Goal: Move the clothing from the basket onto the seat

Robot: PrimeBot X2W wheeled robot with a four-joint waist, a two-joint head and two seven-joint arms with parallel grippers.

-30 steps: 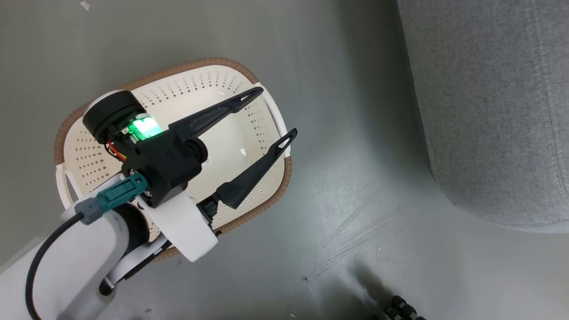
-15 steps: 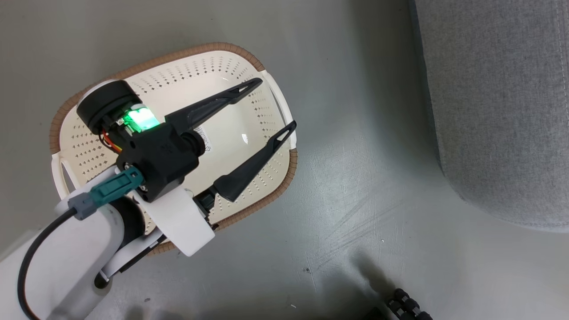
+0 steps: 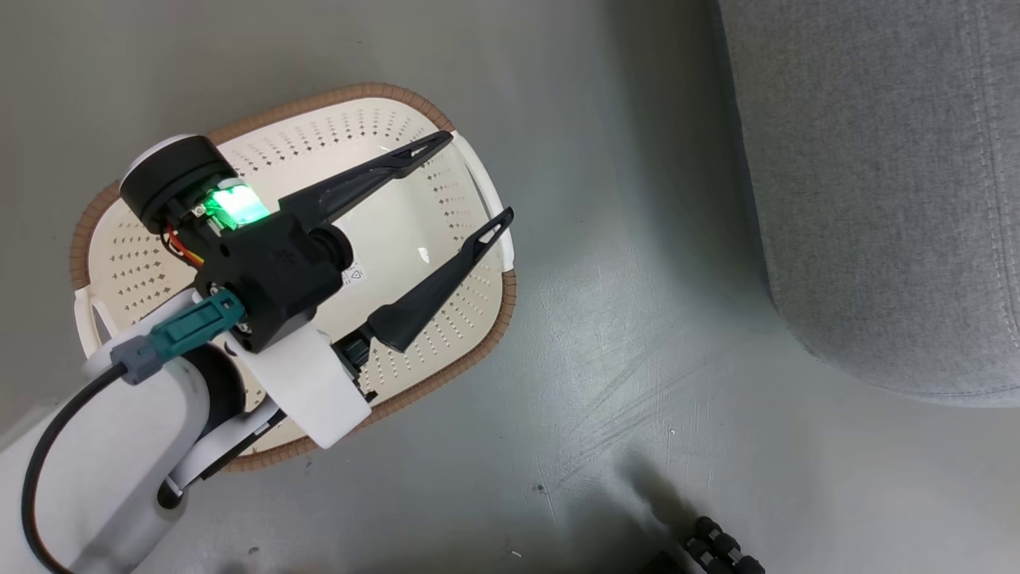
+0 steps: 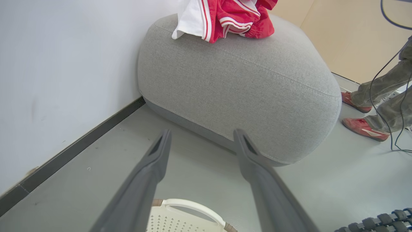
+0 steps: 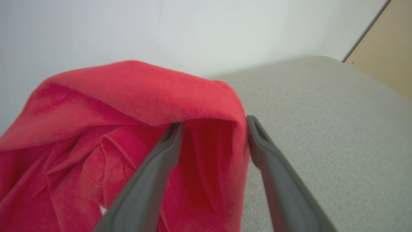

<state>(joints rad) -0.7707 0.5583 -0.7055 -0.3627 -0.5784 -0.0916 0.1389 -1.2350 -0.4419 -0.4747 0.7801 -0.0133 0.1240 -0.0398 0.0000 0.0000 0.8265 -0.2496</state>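
The seat (image 4: 244,93) already carries a red-and-white heap of clothing (image 4: 231,17) on its top, near the wall. The basket (image 3: 446,319) stands on the floor well apart from it. What shows of its inside around the arm is bare, so the job looks nearly or wholly done. The right gripper (image 5: 214,121) is over the seat, jaws spread wide, with a red fold between them. They pinch nothing, though whether the fold hangs on a fingertip is unclear. The left gripper (image 3: 476,175) hangs wide open and empty over the basket.
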